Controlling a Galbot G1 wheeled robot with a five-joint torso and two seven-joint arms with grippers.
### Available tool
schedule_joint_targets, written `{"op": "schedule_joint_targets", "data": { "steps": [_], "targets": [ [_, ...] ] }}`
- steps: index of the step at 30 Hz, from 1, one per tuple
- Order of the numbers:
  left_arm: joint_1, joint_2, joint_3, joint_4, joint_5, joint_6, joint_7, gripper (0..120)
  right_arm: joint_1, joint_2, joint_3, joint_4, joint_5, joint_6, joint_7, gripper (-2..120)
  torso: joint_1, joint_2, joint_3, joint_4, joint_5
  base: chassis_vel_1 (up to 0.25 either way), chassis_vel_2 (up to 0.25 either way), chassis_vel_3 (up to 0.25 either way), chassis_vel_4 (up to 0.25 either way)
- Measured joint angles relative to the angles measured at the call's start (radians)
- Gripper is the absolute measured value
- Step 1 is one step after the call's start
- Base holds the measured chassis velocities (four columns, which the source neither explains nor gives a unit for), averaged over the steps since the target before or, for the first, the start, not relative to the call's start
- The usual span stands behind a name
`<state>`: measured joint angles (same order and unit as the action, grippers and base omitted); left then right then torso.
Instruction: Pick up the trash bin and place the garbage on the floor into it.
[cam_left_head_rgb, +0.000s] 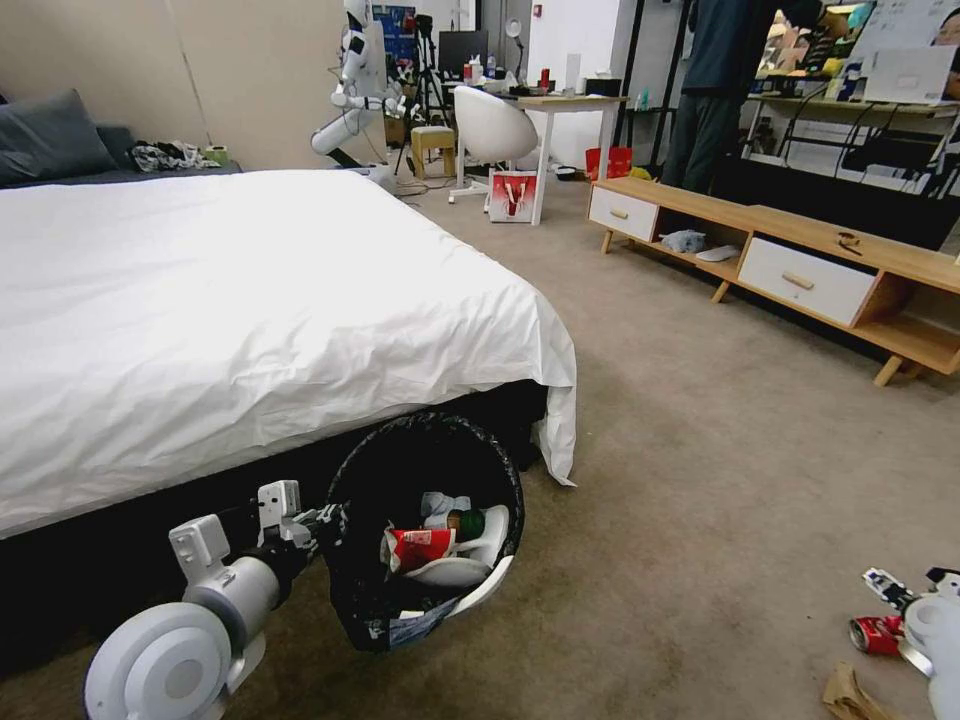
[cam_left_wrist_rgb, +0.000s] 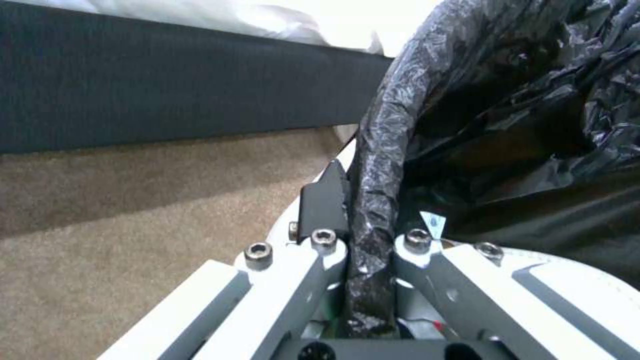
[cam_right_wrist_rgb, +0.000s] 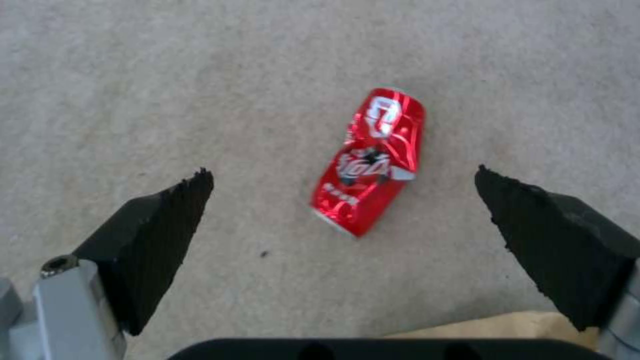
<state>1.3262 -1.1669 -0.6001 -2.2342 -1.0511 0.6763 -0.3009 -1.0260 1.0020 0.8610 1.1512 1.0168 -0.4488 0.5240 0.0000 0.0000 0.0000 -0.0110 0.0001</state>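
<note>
Low beside the bed (cam_left_head_rgb: 200, 300), the bin (cam_left_head_rgb: 425, 530) hangs tilted off the carpet (cam_left_head_rgb: 700, 450), its bagged rim pinched in the left gripper (cam_left_wrist_rgb: 370, 235); a wrapper (cam_left_head_rgb: 420, 547), tissues and a green bottle (cam_left_head_rgb: 467, 522) lie inside. Well apart, the right gripper (cam_right_wrist_rgb: 343, 185) hovers spread wide over a crushed can (cam_right_wrist_rgb: 370, 162) on the carpet, brown paper (cam_left_head_rgb: 850, 695) just beside it.
</note>
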Motion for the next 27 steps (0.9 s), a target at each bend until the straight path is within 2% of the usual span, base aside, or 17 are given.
{"op": "schedule_joint_targets", "data": {
  "steps": [10,27],
  "targets": [
    [0.008,0.006,-0.007,-0.004,-0.001,-0.001,0.004,2,0.004,-0.005,0.016,-0.073,-0.019,0.027,-0.034,100,0.000,0.000,0.000,0.0000,0.0000,0.000,0.000,0.000,0.000],
    [-0.010,0.009,0.006,0.010,-0.004,-0.001,0.006,2,0.039,0.030,-0.002,-0.166,-0.078,0.077,-0.098,100,0.000,0.000,0.000,0.0001,-0.0002,0.000,0.000,0.000,0.000]
  ]
}}
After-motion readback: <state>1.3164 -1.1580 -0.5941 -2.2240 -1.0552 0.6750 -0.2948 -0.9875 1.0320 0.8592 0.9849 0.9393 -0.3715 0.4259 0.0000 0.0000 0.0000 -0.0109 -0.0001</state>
